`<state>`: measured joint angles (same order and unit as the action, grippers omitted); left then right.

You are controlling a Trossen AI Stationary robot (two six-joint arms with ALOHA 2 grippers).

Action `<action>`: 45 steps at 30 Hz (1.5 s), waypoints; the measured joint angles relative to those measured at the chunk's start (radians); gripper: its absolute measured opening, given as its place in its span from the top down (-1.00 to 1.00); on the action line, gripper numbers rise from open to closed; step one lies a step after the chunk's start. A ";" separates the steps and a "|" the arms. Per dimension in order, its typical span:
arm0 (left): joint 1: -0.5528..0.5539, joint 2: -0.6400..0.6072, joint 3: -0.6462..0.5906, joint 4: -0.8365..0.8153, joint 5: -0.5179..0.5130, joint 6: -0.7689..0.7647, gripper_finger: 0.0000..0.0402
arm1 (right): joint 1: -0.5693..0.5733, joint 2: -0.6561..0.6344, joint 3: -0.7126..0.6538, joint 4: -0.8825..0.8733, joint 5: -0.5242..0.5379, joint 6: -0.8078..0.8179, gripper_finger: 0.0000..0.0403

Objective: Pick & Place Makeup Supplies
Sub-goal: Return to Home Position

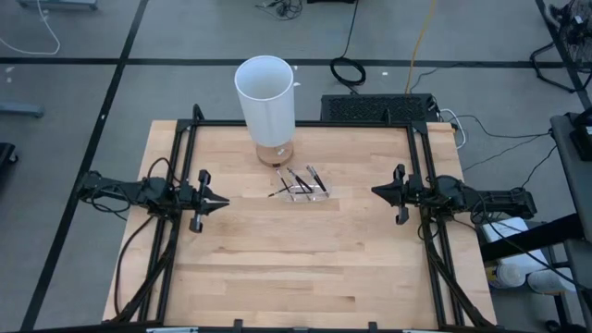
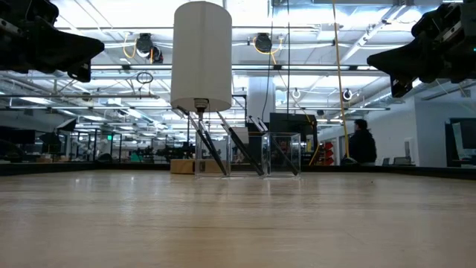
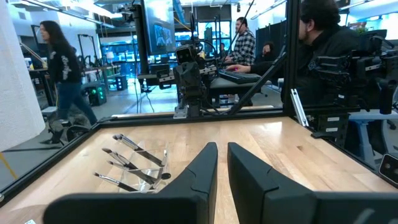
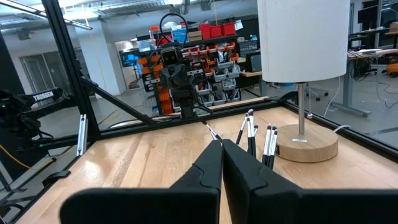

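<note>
Wooden table [image 1: 296,277] seen from above, and we find the brushes [image 1: 298,179] near its middle, toward the back. They lean at angles in a clear organizer [image 1: 319,196] just beside the wooden base of a white lamp [image 1: 265,88]. We see the left gripper [image 1: 225,200] held above the table's left side, its fingers drawn almost together around nothing. Facing it from the right side, the right gripper [image 1: 375,191] has its fingers pressed together, also empty. Both sit well apart from the brushes.
</note>
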<state>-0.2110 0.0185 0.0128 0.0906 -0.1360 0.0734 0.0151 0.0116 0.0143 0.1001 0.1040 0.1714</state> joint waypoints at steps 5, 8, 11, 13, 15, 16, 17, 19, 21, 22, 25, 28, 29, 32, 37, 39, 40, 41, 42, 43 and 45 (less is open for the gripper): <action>0.000 0.000 0.000 0.000 0.000 0.000 0.77 | 0.000 0.000 0.000 0.000 0.000 0.000 1.00; 0.000 0.000 0.000 0.000 0.000 0.000 0.77 | 0.000 0.000 0.000 0.000 0.000 0.000 1.00; 0.000 0.000 0.000 0.000 0.000 0.000 0.77 | 0.000 0.000 0.000 0.000 0.000 0.000 1.00; 0.000 0.000 0.000 0.000 0.000 0.000 0.77 | 0.000 0.000 0.000 0.000 0.000 0.000 1.00; 0.000 0.000 0.000 0.000 0.000 0.000 0.77 | 0.000 0.000 0.000 0.000 0.000 0.000 1.00; 0.000 0.000 0.000 0.000 0.000 0.000 0.77 | 0.000 0.000 0.000 0.000 0.000 0.000 1.00; 0.000 0.000 0.000 0.000 0.000 0.000 0.77 | 0.000 0.000 0.000 0.000 0.000 0.000 1.00; 0.000 0.000 0.000 0.000 0.000 0.000 0.77 | 0.000 0.000 0.000 0.000 0.000 0.000 1.00; 0.000 0.000 0.000 0.000 0.000 0.000 0.77 | 0.000 0.000 0.000 0.000 0.000 0.000 1.00; 0.000 0.000 0.000 0.000 0.000 0.000 0.77 | 0.000 0.000 0.000 0.000 0.000 0.000 1.00; 0.000 0.000 0.000 0.000 0.000 0.000 0.77 | 0.000 0.000 0.000 0.000 0.000 0.000 1.00; 0.000 0.000 0.000 0.000 0.000 0.000 0.77 | 0.000 0.000 0.000 0.000 0.000 0.000 1.00; 0.000 0.000 0.000 0.000 0.000 0.000 0.77 | 0.000 0.000 0.000 0.000 0.000 0.000 1.00; 0.000 0.000 0.000 0.000 0.000 0.000 0.77 | 0.000 0.000 0.000 0.000 0.000 0.000 1.00; 0.000 0.000 0.000 0.000 0.000 0.000 0.77 | 0.000 0.000 0.000 0.000 0.000 0.000 1.00; 0.000 0.000 0.000 0.000 0.000 0.000 0.77 | 0.000 0.000 0.000 0.000 0.000 0.000 1.00; 0.000 0.000 0.000 0.000 0.000 0.000 0.77 | 0.000 0.000 0.000 0.000 0.000 0.000 1.00; 0.000 0.000 0.000 0.000 0.000 0.000 0.77 | 0.000 0.000 0.000 0.000 0.000 0.000 1.00; 0.000 0.000 0.000 0.000 0.000 0.000 0.77 | 0.000 0.000 0.000 0.000 0.000 0.000 1.00; 0.000 0.000 0.000 0.000 0.000 0.000 0.77 | 0.000 0.000 0.000 0.000 0.000 0.000 1.00; 0.000 0.000 0.000 0.000 0.000 0.000 0.77 | 0.000 0.000 0.000 0.000 0.000 0.000 1.00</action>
<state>-0.2108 0.0185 0.0128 0.0906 -0.1360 0.0734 0.0151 0.0113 0.0141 0.1001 0.1038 0.1713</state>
